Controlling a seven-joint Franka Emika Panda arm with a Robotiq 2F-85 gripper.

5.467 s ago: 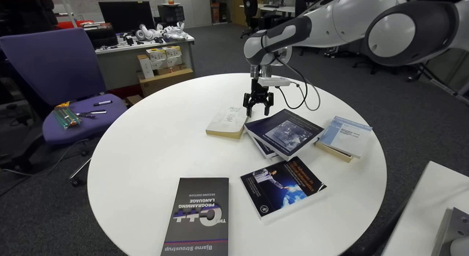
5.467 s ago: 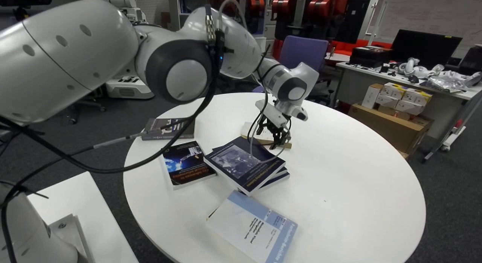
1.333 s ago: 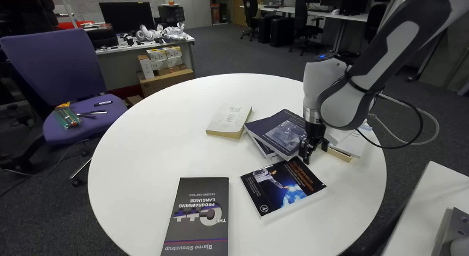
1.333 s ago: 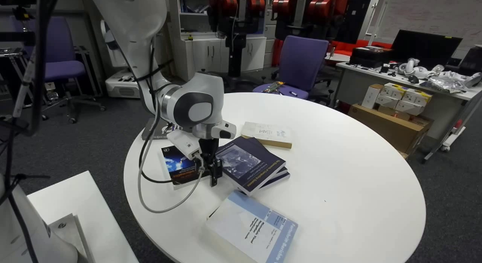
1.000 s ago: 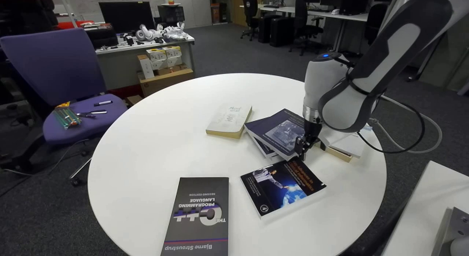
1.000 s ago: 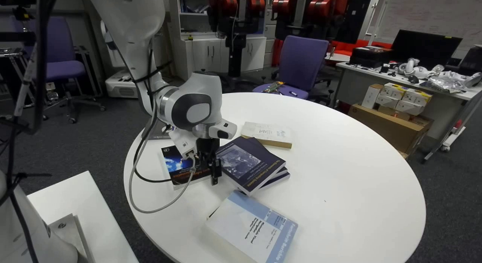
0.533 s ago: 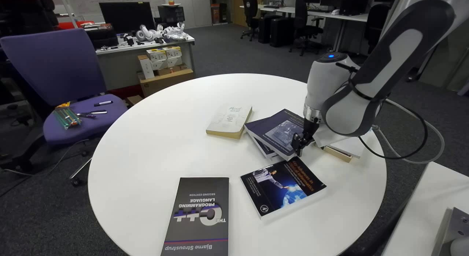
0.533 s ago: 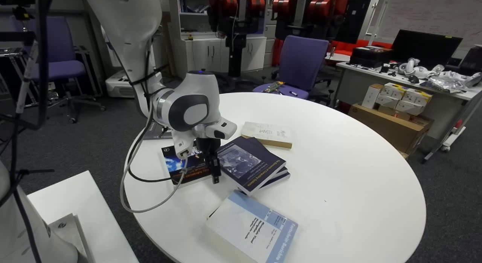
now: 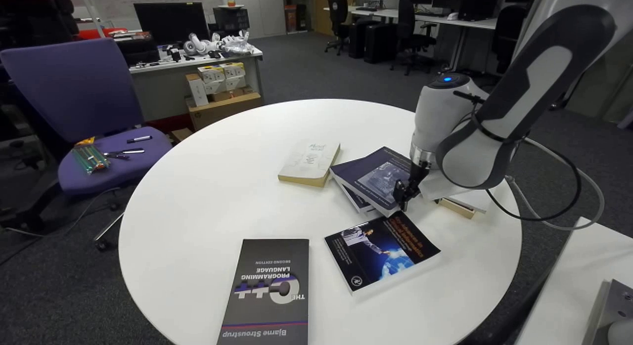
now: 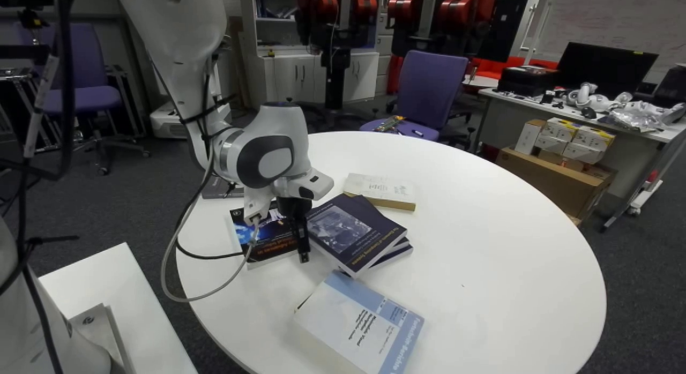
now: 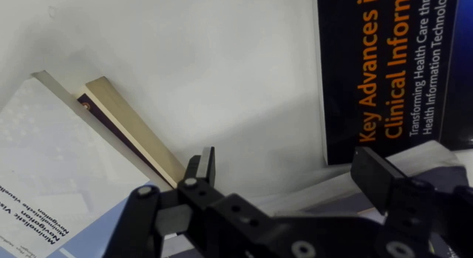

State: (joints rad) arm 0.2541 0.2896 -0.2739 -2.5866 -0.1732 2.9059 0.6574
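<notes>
My gripper (image 11: 284,163) is open and empty, its two fingers (image 11: 375,176) wide apart in the wrist view. In both exterior views the gripper (image 9: 402,200) (image 10: 303,249) points down beside the near corner of a stack of dark blue books (image 9: 383,179) (image 10: 351,229). A black book with orange lettering and a blue picture (image 9: 378,253) lies close by; it shows under the right finger in the wrist view (image 11: 343,84). A white and light blue book (image 10: 364,326) lies on a thicker book with cream pages (image 11: 136,132), left of the fingers in the wrist view.
The books lie on a round white table (image 9: 212,201). A cream book (image 9: 309,162) lies beyond the dark blue stack. A grey C++ book (image 9: 269,290) lies near the table edge. A purple chair (image 9: 113,152) stands beside the table. Cables (image 10: 171,277) hang from the arm.
My gripper has come from beside the cream book to the corner of the dark blue stack. In the last second it has turned and shifted slightly. The books have not moved.
</notes>
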